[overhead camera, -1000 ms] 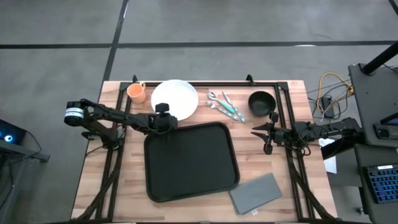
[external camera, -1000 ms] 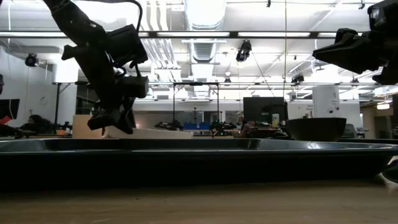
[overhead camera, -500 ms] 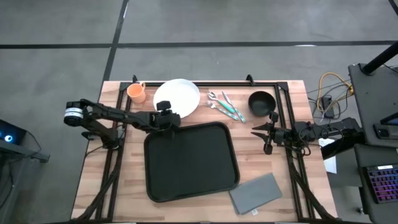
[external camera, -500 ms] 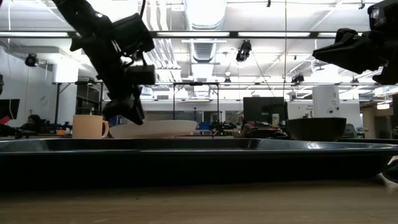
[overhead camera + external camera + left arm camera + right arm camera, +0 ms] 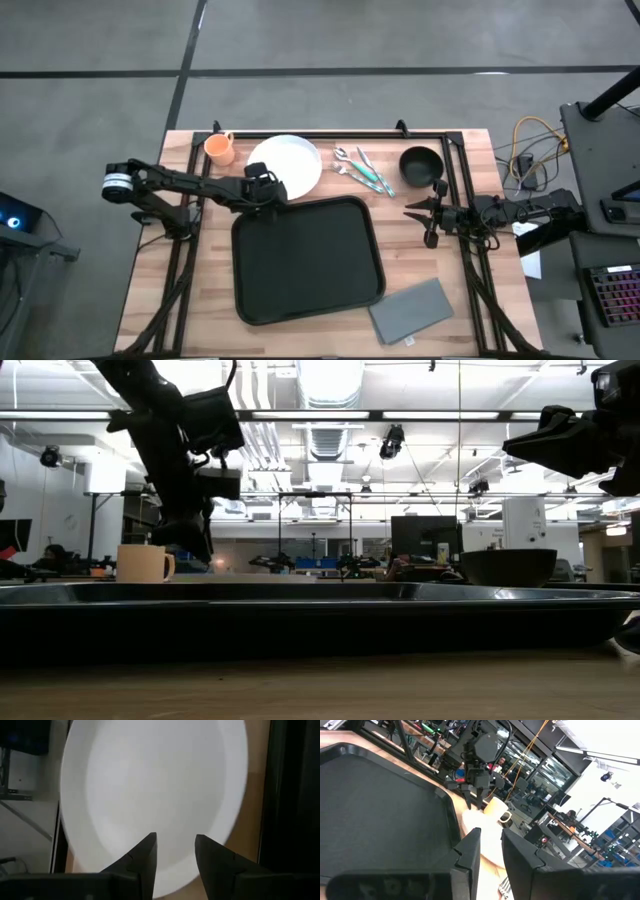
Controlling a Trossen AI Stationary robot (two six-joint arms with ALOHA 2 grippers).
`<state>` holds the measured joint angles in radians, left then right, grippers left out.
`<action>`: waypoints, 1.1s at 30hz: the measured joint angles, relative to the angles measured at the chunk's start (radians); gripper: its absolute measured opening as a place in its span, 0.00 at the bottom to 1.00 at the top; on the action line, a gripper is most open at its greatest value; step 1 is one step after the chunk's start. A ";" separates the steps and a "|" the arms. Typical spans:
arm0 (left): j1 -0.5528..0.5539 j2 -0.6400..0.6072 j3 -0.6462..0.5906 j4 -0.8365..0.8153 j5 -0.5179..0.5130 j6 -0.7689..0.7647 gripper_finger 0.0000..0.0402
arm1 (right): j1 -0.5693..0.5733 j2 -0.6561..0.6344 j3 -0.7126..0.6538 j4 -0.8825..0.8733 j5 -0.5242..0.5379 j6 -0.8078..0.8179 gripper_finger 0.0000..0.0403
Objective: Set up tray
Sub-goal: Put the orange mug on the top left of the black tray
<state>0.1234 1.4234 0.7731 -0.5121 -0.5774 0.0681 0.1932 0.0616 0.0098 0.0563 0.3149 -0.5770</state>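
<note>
The black tray [image 5: 305, 260] lies in the middle of the table. Just beyond its far rim a white plate [image 5: 292, 163] rests flat on the wood. My left gripper [image 5: 268, 188] hovers open over the plate's near left edge. In the left wrist view the plate [image 5: 150, 780] fills the picture past the spread fingers [image 5: 175, 851]. In the low view a thin strip of the plate shows above the tray's rim [image 5: 320, 592]. My right gripper [image 5: 425, 212] hangs open and level off the tray's far right corner, with nothing between its fingers [image 5: 491, 842].
An orange cup [image 5: 219, 148] stands left of the plate. Several pieces of cutlery [image 5: 362, 170] and a black bowl [image 5: 422, 163] lie to the plate's right. A grey napkin [image 5: 411, 309] lies at the near right. Black rails [image 5: 455, 170] frame the table.
My left gripper has risen a little above the plate and rolled at the wrist. In the low view the plate stood up above the tray's rim half a second ago. It has now sunk to a thin strip above the rim and lies flat.
</note>
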 joint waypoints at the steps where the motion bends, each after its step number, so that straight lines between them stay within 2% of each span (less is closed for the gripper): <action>1: 0.000 -0.008 0.000 0.001 0.000 0.000 0.29 | 0.000 0.000 0.000 0.000 0.000 0.000 0.17; 13: 0.050 -0.205 0.019 -0.043 -0.019 -0.071 0.29 | 0.000 0.001 0.000 0.000 0.000 0.000 0.17; 22: 0.225 -0.404 0.048 -0.180 -0.015 -0.227 0.29 | 0.000 0.000 0.000 0.000 0.000 0.000 0.17; 27: 0.334 -0.462 0.082 -0.224 0.082 -0.228 0.29 | 0.000 0.000 0.000 0.000 0.000 0.000 0.17; 33: 0.495 -0.437 0.113 -0.241 0.241 -0.247 0.29 | 0.000 0.000 0.000 0.000 0.000 0.000 0.17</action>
<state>0.6184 0.9863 0.8858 -0.7533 -0.3362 -0.1786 0.1936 0.0620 0.0100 0.0565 0.3151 -0.5770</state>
